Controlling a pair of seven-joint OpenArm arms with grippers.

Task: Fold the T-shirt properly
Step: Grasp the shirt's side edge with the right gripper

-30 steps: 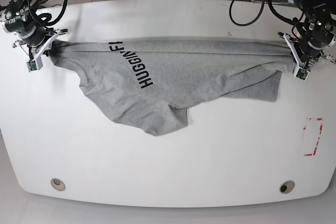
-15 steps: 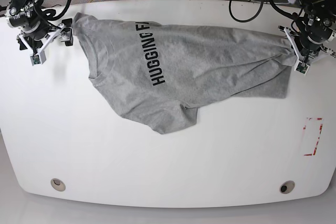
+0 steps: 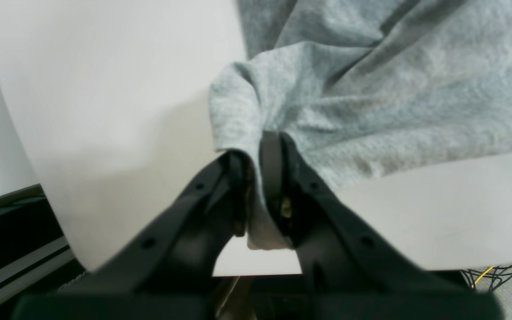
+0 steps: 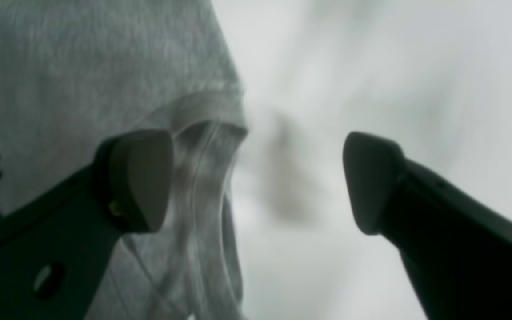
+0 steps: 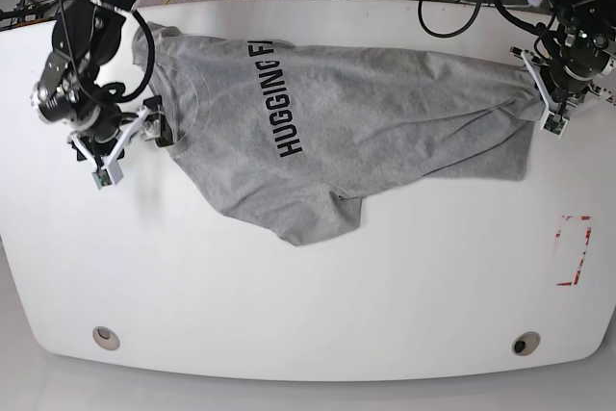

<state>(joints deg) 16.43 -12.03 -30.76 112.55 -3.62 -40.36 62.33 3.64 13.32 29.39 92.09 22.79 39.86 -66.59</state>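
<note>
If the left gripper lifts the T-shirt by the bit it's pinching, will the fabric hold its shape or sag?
Likely sag: the T-shirt bunches into soft folds where the left gripper pinches its edge. It drapes flat on the table, so it probably trails and drags. The knit looks matte, so probably not slippery.

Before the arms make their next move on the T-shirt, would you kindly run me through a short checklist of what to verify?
1. Left gripper pinching the T-shirt edge: ok, cloth sits between its closed jaws.
2. Right gripper open and empty: ok, nothing between its fingertips.
3. Right gripper beside the collar side, ready to regrasp: ok.
4. T-shirt flat on the table: not ok, lower sleeve bunched, wrinkles near the left gripper.
5. Lettering facing up: ok.
</note>
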